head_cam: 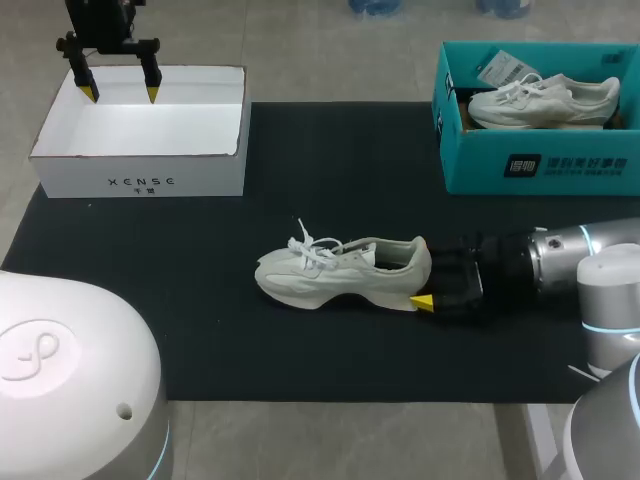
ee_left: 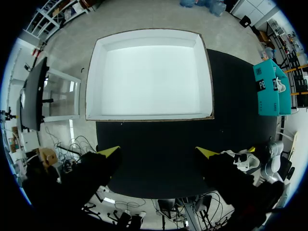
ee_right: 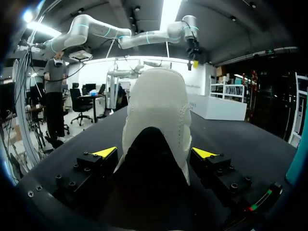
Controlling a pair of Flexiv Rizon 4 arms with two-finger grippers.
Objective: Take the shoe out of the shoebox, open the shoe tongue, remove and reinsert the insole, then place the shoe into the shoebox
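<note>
The shoe (head_cam: 340,272) was out of the white shoebox (head_cam: 140,170) and lay on its sole near the middle of the black mat (head_cam: 200,320), toe toward the robot's left, so step 1 of the task looked done. The white shoebox stood empty at the far left corner of the mat. The left gripper (head_cam: 120,93) hung high near the box's front edge with its fingers spread wide and nothing between them. The right gripper (ee_right: 155,152) sat at the shoe's heel, its 2 fingers set wide to either side. They looked just beside the heel rather than pinching it, though the gaps were too narrow to be sure. The laces (head_cam: 312,246) lay bunched over the tongue, which did not look pulled open, and the insole could not be made out. By that reading, opening the tongue, removing and reinserting the insole, and returning the shoe to its box were all left. A teal box (head_cam: 540,165) holding another shoe (head_cam: 545,100) stood at the far right.
</note>
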